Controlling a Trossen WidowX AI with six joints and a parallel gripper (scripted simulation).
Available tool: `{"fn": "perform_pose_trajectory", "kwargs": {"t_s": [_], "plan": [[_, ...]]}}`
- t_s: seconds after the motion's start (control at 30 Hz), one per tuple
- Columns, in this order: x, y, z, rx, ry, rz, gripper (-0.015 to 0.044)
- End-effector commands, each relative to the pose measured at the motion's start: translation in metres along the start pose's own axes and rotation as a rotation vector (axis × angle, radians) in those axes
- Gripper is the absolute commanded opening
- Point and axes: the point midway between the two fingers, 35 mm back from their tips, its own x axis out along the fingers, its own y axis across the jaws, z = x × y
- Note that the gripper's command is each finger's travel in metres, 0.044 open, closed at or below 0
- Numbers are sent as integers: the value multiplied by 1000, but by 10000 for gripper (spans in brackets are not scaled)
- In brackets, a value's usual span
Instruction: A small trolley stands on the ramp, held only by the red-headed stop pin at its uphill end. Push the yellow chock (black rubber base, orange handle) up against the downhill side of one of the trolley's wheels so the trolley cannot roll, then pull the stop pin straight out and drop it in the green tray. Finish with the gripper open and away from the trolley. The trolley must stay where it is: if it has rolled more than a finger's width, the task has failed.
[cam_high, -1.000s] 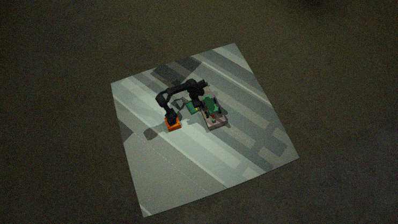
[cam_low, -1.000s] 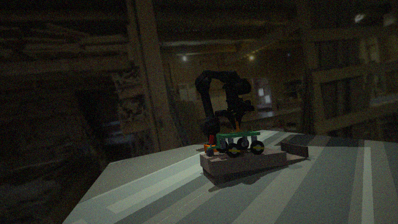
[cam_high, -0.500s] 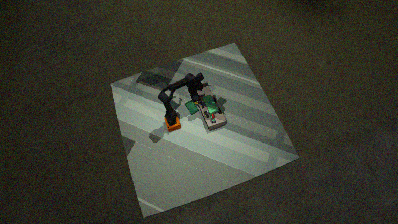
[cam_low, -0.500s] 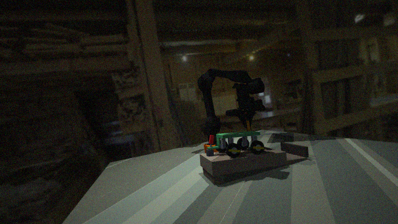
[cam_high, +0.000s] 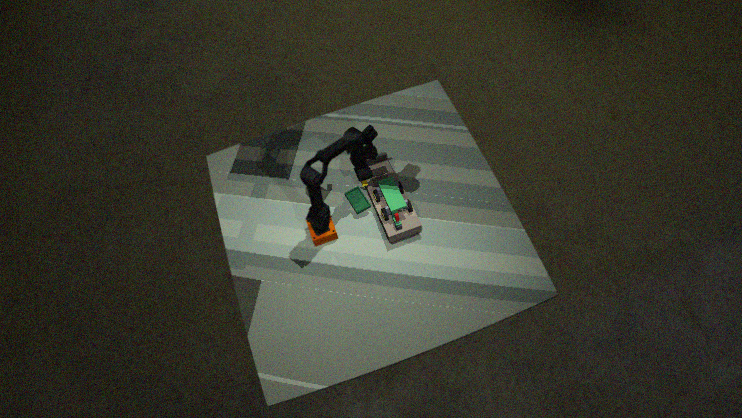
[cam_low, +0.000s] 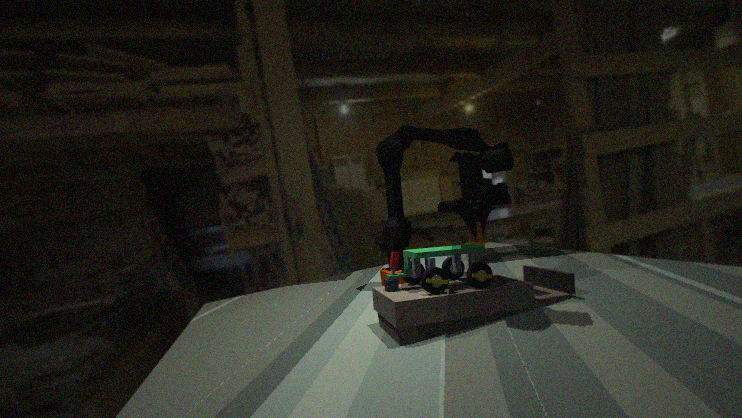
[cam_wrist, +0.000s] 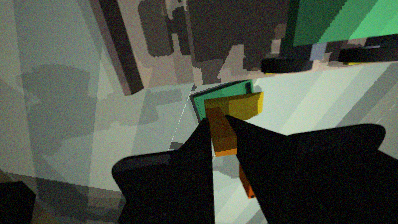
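Note:
My gripper (cam_wrist: 215, 121) (cam_high: 366, 175) (cam_low: 478, 224) is shut on the orange handle (cam_wrist: 221, 134) (cam_low: 478, 231) of the yellow chock (cam_wrist: 241, 106) and holds it off the floor, beside the downhill end of the trolley. The trolley (cam_high: 392, 195) (cam_low: 442, 252) (cam_wrist: 340, 21) has a green deck and black wheels and stands on the tan ramp (cam_high: 410, 230) (cam_low: 441, 308) (cam_wrist: 162, 70). One wheel (cam_wrist: 284, 64) shows just beyond the chock. The red-headed stop pin (cam_high: 397, 218) (cam_low: 394, 258) stands at the trolley's uphill end. The green tray (cam_high: 357, 199) (cam_wrist: 201, 101) lies on the floor beside the ramp, partly behind the chock in the wrist view.
A low dark wall (cam_low: 548, 278) (cam_wrist: 120, 50) stands at the ramp's downhill end. The arm's orange base (cam_high: 321, 234) sits left of the tray. The striped grey floor panel (cam_high: 363, 311) ends in dark ground all around.

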Motion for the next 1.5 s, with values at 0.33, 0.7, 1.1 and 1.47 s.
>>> {"fn": "perform_pose_trajectory", "kwargs": {"t_s": [0.33,0.7,1.1,1.47], "plan": [[2,8,16,-1,-11,-71,0],[4,9,32,-1,-13,-71,0],[33,9,32,-1,-12,-71,0],[60,6,33,-1,-12,-71,0]]}}
